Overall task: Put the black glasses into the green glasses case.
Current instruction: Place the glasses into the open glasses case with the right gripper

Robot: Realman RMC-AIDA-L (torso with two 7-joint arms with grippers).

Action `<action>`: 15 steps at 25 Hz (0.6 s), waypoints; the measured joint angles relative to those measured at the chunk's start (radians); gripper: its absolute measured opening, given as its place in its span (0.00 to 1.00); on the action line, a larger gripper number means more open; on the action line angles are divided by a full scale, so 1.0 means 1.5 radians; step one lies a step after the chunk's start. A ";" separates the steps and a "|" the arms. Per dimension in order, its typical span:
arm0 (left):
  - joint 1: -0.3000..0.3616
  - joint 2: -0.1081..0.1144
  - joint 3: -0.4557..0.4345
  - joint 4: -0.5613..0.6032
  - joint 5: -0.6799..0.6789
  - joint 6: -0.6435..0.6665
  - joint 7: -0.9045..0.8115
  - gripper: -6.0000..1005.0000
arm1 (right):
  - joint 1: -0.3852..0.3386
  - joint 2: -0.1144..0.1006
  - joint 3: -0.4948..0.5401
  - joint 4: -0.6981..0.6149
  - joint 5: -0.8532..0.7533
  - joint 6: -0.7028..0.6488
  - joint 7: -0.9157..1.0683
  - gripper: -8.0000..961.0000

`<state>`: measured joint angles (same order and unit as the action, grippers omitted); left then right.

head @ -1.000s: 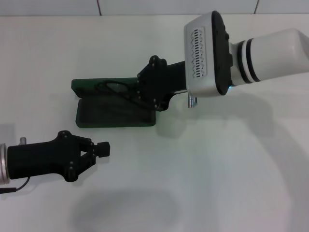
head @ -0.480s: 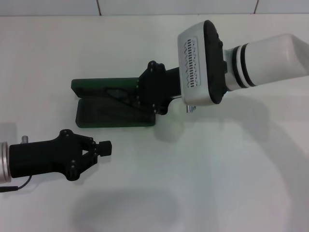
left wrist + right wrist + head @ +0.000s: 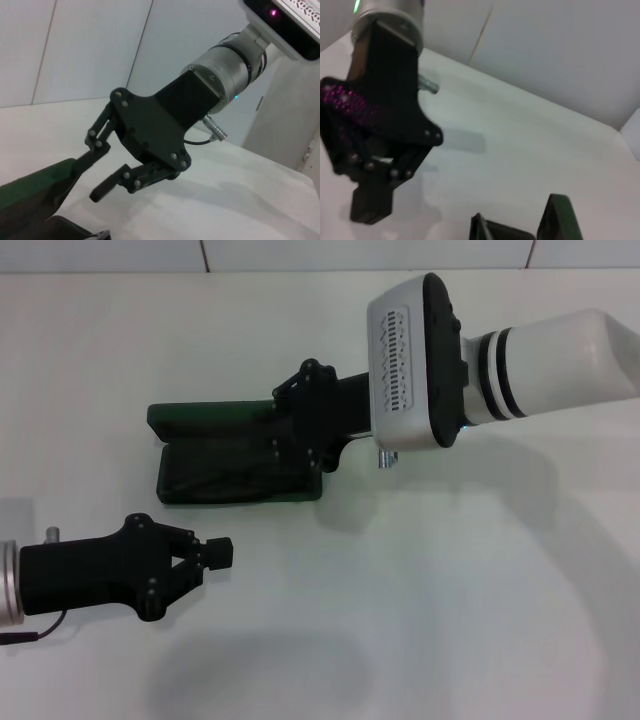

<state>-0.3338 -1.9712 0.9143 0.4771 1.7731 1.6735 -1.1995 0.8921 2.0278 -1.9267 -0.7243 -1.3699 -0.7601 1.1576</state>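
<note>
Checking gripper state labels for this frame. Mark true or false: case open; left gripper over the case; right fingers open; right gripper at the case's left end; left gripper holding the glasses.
1. The case lies open. True.
2. The left gripper is over the case. False: it is over bare table, nearer the robot than the case.
3. The right gripper has its fingers open. True, as the left wrist view shows.
4. The right gripper is at the case's left end. False: it is at the right end.
5. The left gripper holds the glasses. False: its fingers are shut with nothing in them.
</note>
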 joint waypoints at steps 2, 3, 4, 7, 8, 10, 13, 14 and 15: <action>0.001 0.000 0.000 0.000 0.000 0.001 0.000 0.01 | -0.002 0.000 0.002 0.000 0.010 0.000 0.000 0.24; 0.002 0.000 0.000 0.000 0.000 0.001 0.000 0.01 | -0.004 0.000 0.004 0.000 0.016 0.001 -0.001 0.24; 0.002 0.000 0.000 0.000 0.000 0.001 0.000 0.01 | -0.005 0.000 0.004 0.000 0.019 0.001 -0.001 0.24; 0.002 -0.001 -0.002 0.000 0.000 0.001 -0.001 0.01 | -0.024 0.000 0.039 -0.001 0.049 -0.012 -0.001 0.24; 0.002 -0.002 -0.003 -0.001 0.000 0.000 -0.002 0.01 | -0.030 0.000 0.052 -0.002 0.053 -0.020 -0.001 0.24; 0.000 -0.003 -0.004 -0.002 0.000 -0.004 -0.002 0.01 | -0.055 0.000 0.100 -0.008 0.064 -0.060 -0.001 0.24; -0.010 -0.007 -0.006 -0.002 -0.001 -0.017 -0.003 0.01 | -0.101 -0.001 0.174 -0.012 0.068 -0.145 -0.001 0.24; -0.014 -0.008 -0.006 -0.002 -0.002 -0.022 -0.004 0.01 | -0.117 -0.002 0.197 -0.012 0.067 -0.169 -0.001 0.24; -0.018 -0.009 -0.006 -0.002 -0.002 -0.030 -0.005 0.01 | -0.135 -0.004 0.220 -0.012 0.066 -0.193 -0.003 0.24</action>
<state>-0.3616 -1.9844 0.9049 0.4745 1.7704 1.6278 -1.2065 0.6895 2.0222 -1.5962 -0.7426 -1.2712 -1.0500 1.1537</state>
